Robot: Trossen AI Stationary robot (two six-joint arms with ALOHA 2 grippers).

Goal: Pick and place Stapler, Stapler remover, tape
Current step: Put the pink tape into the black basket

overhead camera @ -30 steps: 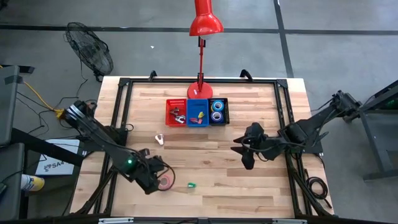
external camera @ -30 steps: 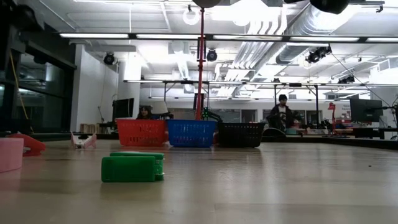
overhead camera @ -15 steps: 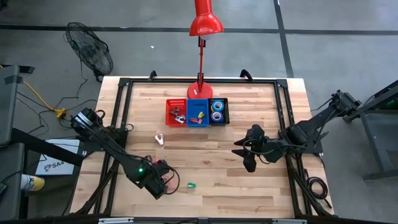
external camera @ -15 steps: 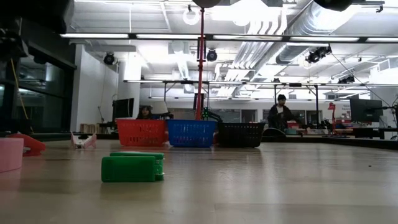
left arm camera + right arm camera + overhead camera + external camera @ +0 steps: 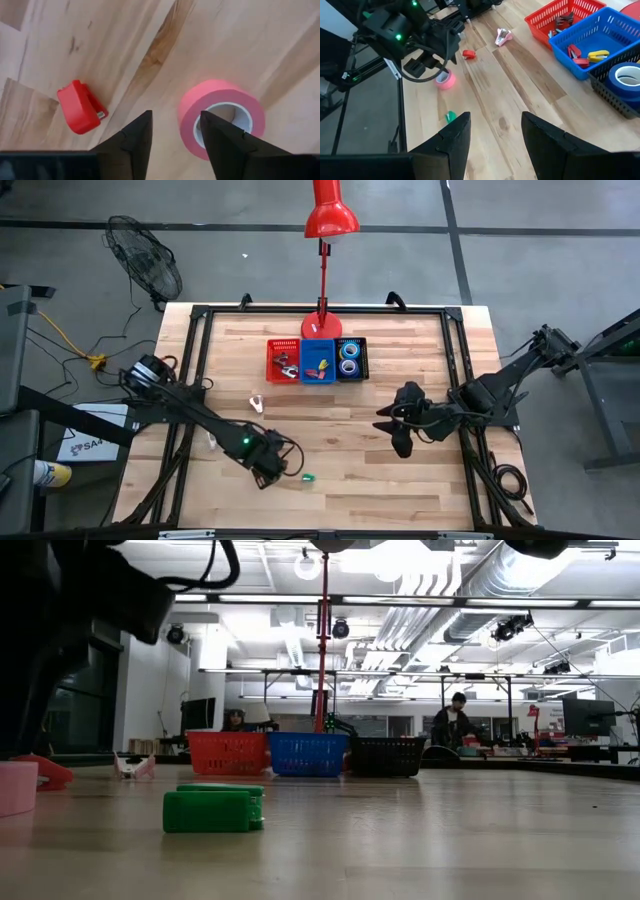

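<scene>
A pink tape roll (image 5: 222,117) lies flat on the wooden table, with a small red stapler (image 5: 80,106) beside it. My left gripper (image 5: 172,142) hangs open right above them, pointing down. One finger (image 5: 220,145) stands over the roll's rim; whether it touches, I cannot tell. In the high view this gripper (image 5: 269,467) hides the roll. A green stapler (image 5: 307,477) lies just to its right. A pink-white stapler remover (image 5: 257,402) rests farther back. My right gripper (image 5: 398,432) waits open above the table's right half.
Three small bins stand in a row at the far middle: red (image 5: 283,360), blue (image 5: 318,361) and black (image 5: 351,358) holding blue tape rolls. A red lamp (image 5: 328,220) stands behind them. Bare wood lies between the two arms.
My left gripper has moved toward the table's right edge and come down, ending over the pink tape roll, which now lies hidden under it in the high view. Its dark arm has entered the low view at the upper left. Nothing on the table has shifted.
</scene>
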